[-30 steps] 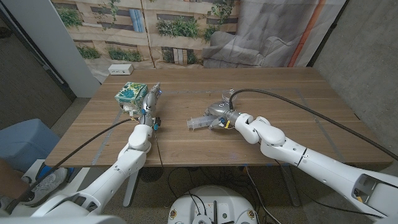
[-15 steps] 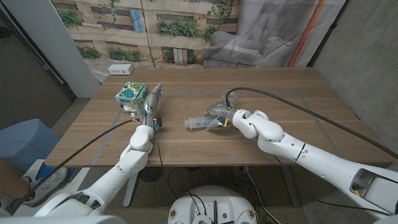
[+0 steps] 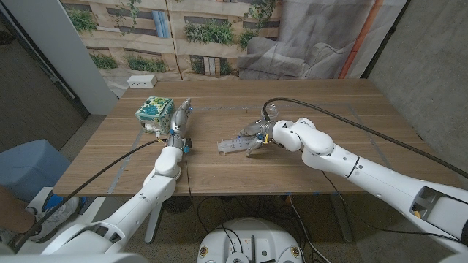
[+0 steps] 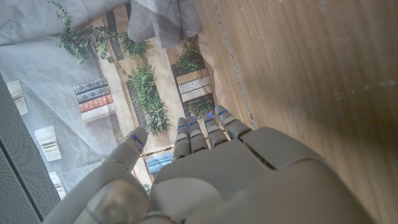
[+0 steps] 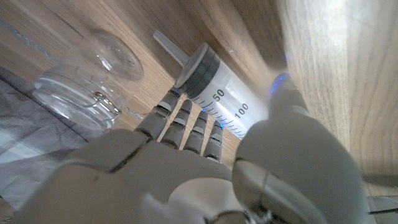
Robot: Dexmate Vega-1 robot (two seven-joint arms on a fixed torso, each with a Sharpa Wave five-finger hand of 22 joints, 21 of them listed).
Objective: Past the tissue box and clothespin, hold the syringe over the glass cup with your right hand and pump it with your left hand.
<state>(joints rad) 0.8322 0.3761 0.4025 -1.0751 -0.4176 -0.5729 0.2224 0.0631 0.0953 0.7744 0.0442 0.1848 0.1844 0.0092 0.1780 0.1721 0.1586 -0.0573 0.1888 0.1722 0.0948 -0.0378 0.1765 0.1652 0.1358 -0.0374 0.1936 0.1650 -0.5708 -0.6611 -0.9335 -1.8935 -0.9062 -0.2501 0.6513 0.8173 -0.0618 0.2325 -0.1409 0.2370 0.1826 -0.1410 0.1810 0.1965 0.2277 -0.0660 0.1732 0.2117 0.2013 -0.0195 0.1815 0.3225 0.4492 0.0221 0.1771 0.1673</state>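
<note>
While our right hand [image 3: 265, 136] opened around the syringe [image 5: 225, 92] lying on the surface [image 3: 307, 102] beside the glass cup [image 5: 87, 81], our left hand [image 3: 178, 120] waited, fingers apart, near the tissue box [image 3: 153, 111].

A wooden table [image 3: 241, 175] stands before a backdrop [image 3: 183, 33] printed with plants and wooden slats. Grey cloth [image 3: 307, 36] hangs beside it, with an orange strip [image 3: 360, 40] at its edge. A grey concrete wall [image 3: 431, 66] closes one side; a pale panel [image 3: 55, 51] leans on the other. A white power strip [image 3: 142, 81] lies on the far left corner of the table.
</note>
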